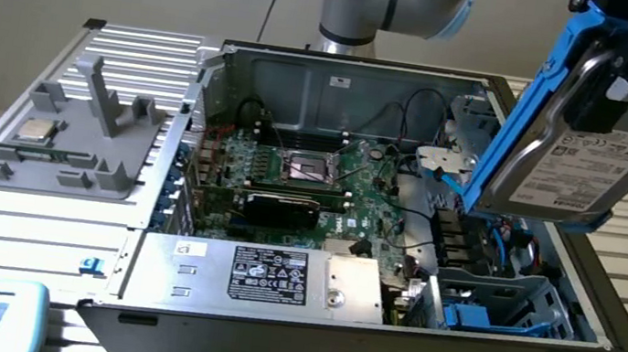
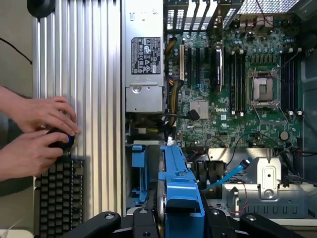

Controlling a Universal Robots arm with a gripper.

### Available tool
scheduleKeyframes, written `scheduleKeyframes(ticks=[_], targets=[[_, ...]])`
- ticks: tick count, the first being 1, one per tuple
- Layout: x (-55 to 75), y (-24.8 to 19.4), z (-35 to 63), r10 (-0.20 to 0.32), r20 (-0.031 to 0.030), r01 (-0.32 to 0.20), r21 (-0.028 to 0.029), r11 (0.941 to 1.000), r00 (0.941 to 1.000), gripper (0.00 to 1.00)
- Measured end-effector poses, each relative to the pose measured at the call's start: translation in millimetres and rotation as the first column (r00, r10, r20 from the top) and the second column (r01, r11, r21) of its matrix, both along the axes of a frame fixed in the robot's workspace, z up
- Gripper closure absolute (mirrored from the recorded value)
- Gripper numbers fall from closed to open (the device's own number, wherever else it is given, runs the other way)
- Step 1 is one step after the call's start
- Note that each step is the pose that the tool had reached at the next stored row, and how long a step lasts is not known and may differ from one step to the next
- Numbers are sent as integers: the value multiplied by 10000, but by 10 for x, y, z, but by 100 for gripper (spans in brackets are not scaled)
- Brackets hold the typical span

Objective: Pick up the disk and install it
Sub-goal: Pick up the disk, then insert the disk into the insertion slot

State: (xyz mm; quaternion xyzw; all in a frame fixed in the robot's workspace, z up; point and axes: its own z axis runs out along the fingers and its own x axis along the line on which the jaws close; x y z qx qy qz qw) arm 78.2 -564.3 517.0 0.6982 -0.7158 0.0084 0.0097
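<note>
The gripper (image 1: 626, 77) pinches the disk (image 1: 569, 161), held on edge above the open computer case (image 1: 328, 340), at three o'clock of its motherboard (image 1: 314, 176)

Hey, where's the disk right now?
On the exterior view's right, the disk hangs in the hand, on edge and tilted, above the drive cage of the open case.

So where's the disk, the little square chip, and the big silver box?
disk (image 1: 586, 173), exterior view, on its white label
square chip (image 1: 37, 130), exterior view, middle of its silver top
big silver box (image 1: 267, 275), exterior view, on its black label
</note>
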Motion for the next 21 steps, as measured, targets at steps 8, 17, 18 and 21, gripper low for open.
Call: scheduleKeyframes(ticks=[8, 17, 18, 21], targets=[[130, -220, 0, 0, 72, 0, 1, 10000, 10000, 63], [162, -261, 0, 0, 111, 0, 15, 10000, 9999, 63], [162, -261, 0, 0, 111, 0, 15, 10000, 9999, 63], [162, -261, 0, 0, 111, 0, 14, 10000, 9999, 63]])
